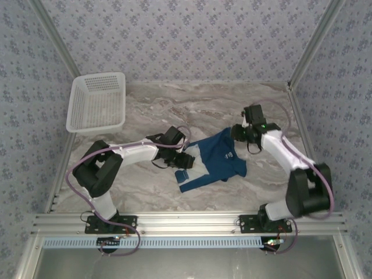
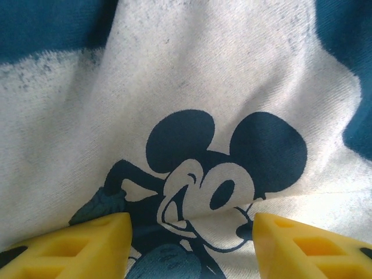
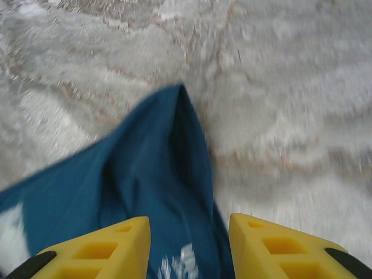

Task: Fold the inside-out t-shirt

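Observation:
The inside-out t-shirt (image 1: 212,158) lies bunched on the marble table, dark navy with a whitish print patch at its left end. My left gripper (image 1: 183,160) is at that left end. In the left wrist view its yellow fingertips (image 2: 75,247) stand wide apart, open, over the white cartoon-mouse print (image 2: 203,186), pinching nothing. My right gripper (image 1: 238,133) is at the shirt's upper right corner. In the blurred right wrist view the gripper (image 3: 189,247) is open, with a pointed navy fold (image 3: 168,168) lying between and beyond its fingers.
A white lattice basket (image 1: 96,102) stands at the back left of the marble table (image 1: 192,102). Patterned walls and metal posts enclose the table. An aluminium rail (image 1: 186,224) runs along the near edge by the arm bases.

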Robot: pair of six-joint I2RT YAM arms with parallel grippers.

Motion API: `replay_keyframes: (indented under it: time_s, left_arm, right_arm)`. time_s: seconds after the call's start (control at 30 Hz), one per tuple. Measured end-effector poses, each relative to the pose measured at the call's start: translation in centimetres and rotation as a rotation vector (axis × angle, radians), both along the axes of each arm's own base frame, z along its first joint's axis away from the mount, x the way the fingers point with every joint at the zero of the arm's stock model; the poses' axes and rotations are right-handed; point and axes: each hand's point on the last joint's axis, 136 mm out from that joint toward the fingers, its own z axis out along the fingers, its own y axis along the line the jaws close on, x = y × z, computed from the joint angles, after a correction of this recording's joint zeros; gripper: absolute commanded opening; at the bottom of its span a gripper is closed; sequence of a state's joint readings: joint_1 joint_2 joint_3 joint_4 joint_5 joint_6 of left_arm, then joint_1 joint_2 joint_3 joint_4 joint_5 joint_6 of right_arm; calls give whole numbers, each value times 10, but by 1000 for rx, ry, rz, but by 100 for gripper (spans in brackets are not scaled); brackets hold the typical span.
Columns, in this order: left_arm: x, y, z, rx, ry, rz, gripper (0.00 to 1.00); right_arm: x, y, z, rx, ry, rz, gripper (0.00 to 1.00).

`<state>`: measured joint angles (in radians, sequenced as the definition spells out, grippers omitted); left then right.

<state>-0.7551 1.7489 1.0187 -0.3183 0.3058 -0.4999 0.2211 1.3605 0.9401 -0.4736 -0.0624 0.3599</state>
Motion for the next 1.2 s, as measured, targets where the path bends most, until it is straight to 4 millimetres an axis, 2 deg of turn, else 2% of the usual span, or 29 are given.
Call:
replay_keyframes:
  time_s: [0.1,0.2,0.33,0.43,0.5,0.57,0.63,0.7,0.83,0.9,1.0,1.07,1.1,1.2]
  left_arm:
    - [7,-4,9,-11,-32,-2,58]
    - [17,-11,21,-33,-63,-10,58]
    - [41,-22,27,-49,-86,-12,57]
    - [55,-13,12,-27,-62,14,56]
    - [55,-1,-3,1,-29,28,56]
    - [52,4,-6,-1,-19,25,56]
    - [46,6,-7,-8,-24,14,55]
    - [31,12,-8,-16,-21,1,55]
    - [-16,22,-8,-10,-3,-51,55]
    - [-46,18,-7,-8,9,-104,56]
    - [-79,11,-4,-8,25,-174,57]
    - [-83,12,5,-10,7,-182,58]
    - [-78,14,13,-18,-23,-168,58]
    - [-47,22,41,-71,-119,-81,60]
  right_arm:
    - [-44,7,-2,84,33,-3,43]
    - [-78,19,-22,147,130,-4,42]
    - [-101,25,-53,177,255,-22,41]
    - [-100,21,-72,164,318,-48,41]
    - [-93,16,-84,154,348,-69,40]
    - [-82,15,-91,141,368,-69,39]
    - [-65,17,-94,127,371,-52,39]
    - [-35,24,-92,116,344,-21,38]
    - [21,41,-86,109,285,44,37]
    - [54,58,-80,105,243,99,37]
    - [88,90,-61,95,162,197,38]
    - [95,106,-43,90,108,253,40]
    - [94,113,-33,89,83,277,41]
    - [85,111,-10,91,35,292,44]
